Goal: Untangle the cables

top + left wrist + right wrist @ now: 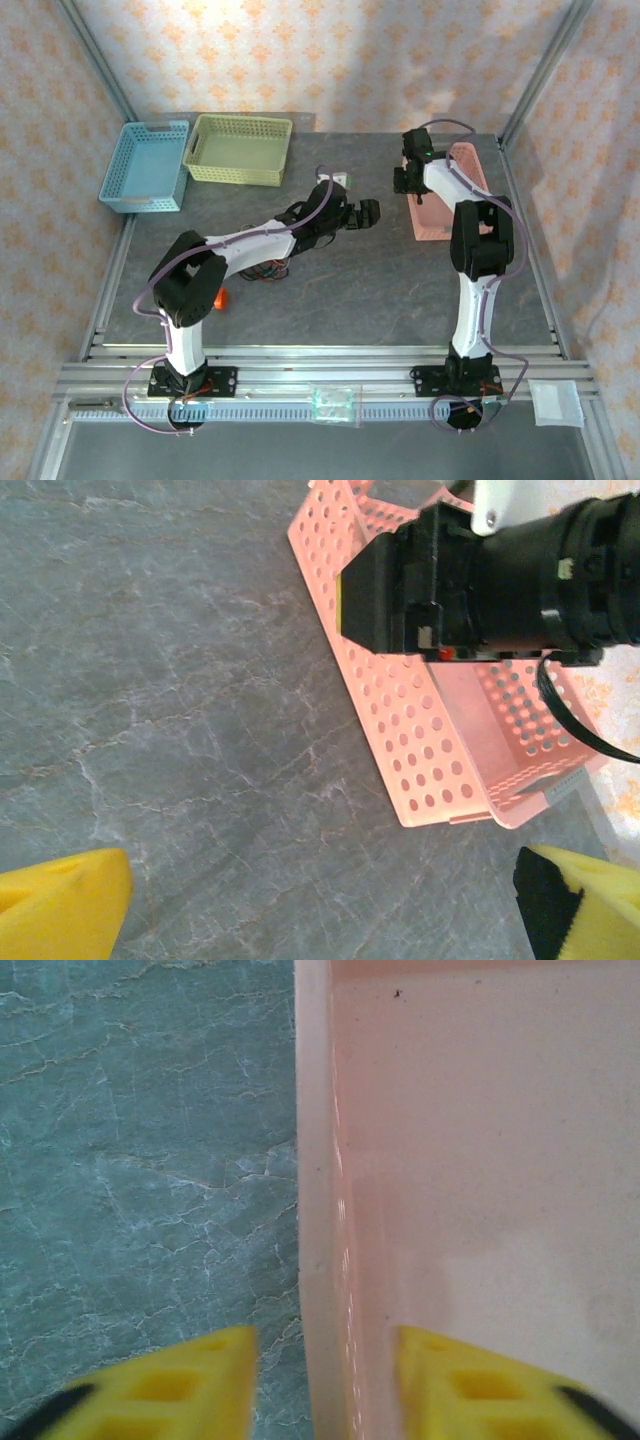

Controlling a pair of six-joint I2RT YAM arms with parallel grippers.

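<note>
A tangle of red and black cables (268,268) lies on the grey table, partly hidden under my left arm's forearm. My left gripper (368,212) hangs over the middle of the table, past the cables and apart from them. In its wrist view the left gripper (325,905) is wide open, with bare table between its yellow fingers (60,905). My right gripper (403,180) is at the left wall of the pink basket (455,195). That gripper (325,1385) is open and straddles the basket wall (320,1210), one finger outside and one inside, with a gap on each side.
A blue basket (145,165) and a green basket (240,148) stand at the back left. A small orange object (220,298) lies near the left arm's elbow. A small whitish part of my left arm's wrist shows right of the green basket. The cage frame's rails run along the table's sides.
</note>
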